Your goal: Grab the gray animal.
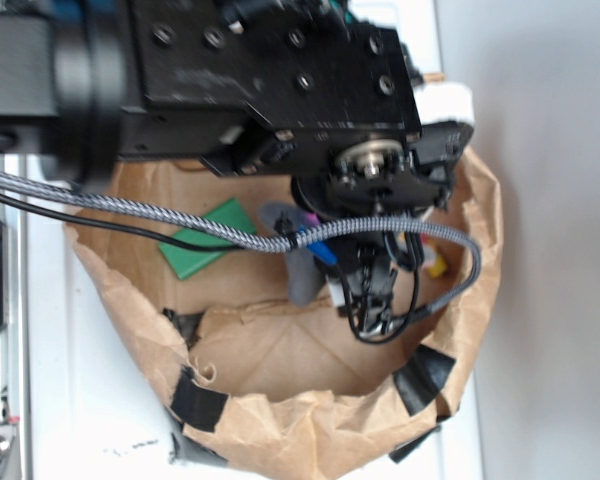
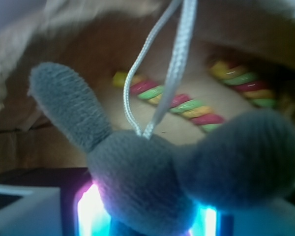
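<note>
Inside a crumpled brown paper bag [image 1: 280,410], beside a flat green block [image 1: 208,240], the gray animal [image 2: 137,182] filled the wrist view, pressed against the gripper [image 1: 365,285] with its white string loop [image 2: 157,88] trailing upward. It looked light, soft and squashy, probably best pinched around the plump body rather than the string. Glowing fingers [image 2: 91,211] flanked the toy, apparently closed on it, though contact was unclear. A twisted colored rope [image 2: 187,105] lay behind.

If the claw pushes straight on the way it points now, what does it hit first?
Probably the gray animal: the wrist view shows it right at the claw, filling the foreground. Beyond lies the striped rope.
</note>
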Motion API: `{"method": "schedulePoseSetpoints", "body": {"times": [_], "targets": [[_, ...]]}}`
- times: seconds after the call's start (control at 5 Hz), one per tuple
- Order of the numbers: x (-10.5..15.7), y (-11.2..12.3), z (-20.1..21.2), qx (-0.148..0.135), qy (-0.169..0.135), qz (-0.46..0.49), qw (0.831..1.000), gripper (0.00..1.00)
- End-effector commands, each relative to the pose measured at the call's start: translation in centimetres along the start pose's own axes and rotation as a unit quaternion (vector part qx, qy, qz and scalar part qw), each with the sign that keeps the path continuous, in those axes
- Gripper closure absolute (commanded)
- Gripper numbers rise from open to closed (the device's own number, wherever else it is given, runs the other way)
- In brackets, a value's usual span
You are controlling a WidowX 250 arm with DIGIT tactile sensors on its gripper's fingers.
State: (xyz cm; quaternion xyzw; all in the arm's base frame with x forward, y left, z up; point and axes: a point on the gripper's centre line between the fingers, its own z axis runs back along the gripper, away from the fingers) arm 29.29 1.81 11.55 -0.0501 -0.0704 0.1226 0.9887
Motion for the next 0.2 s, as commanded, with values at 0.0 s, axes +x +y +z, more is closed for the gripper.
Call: {"method": "schedulePoseSetpoints", "body": {"times": [0.0], "targets": [[0.29,4.71,6.04,-0.015,-0.095,-0.001,0.995,1.0]]}}
